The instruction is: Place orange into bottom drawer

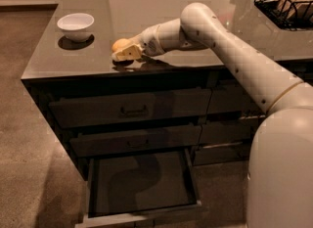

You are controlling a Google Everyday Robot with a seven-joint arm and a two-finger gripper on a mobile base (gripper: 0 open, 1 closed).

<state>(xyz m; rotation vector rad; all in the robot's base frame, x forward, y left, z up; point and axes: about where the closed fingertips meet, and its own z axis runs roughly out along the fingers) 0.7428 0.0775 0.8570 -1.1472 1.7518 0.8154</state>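
The orange (119, 43) sits on the dark countertop (161, 7) near its front edge, to the right of the white bowl. My gripper (126, 52) is right at the orange, low over the counter, and covers its right and front side. The arm reaches in from the right. The bottom drawer (142, 183) of the left column is pulled out below, and its dark flat inside shows nothing in it.
A white bowl (76, 25) stands at the counter's left. A black wire basket (286, 2) stands at the back right. Two shut drawers with bar handles (133, 110) are above the open one. My pale base (281, 173) fills the lower right.
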